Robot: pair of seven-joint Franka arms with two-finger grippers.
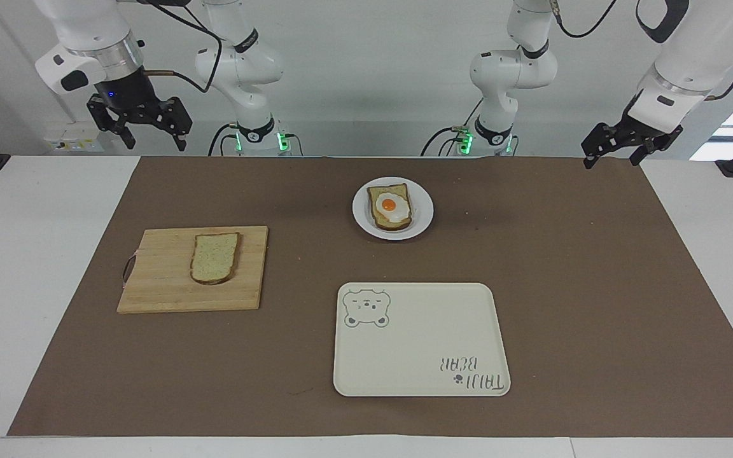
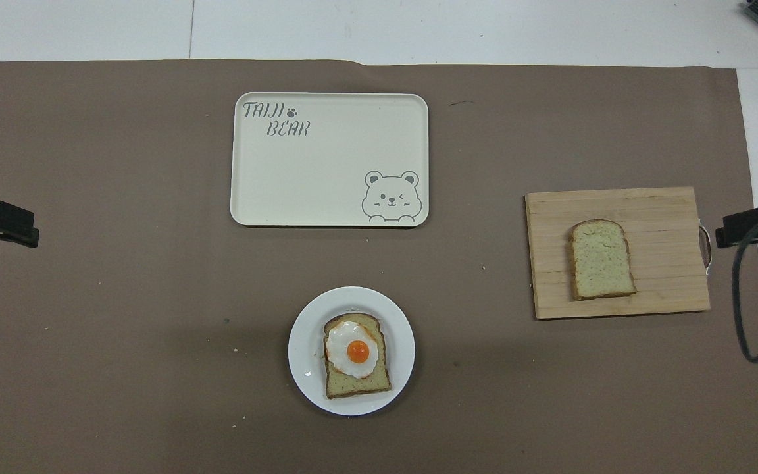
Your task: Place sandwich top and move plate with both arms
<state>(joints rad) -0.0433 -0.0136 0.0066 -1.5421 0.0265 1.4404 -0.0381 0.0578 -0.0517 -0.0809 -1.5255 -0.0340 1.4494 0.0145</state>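
Brown mat (image 1: 564,286) open around plate (image 1: 422,219), tray (image 1: 417,343)

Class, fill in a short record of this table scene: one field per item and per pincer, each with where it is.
sandwich top: flat on the cutting board
plate: on the brown mat, holds egg toast
tray: bare, farther from the robots than the plate
left pincer: open, raised, waiting
right pincer: open, raised, waiting
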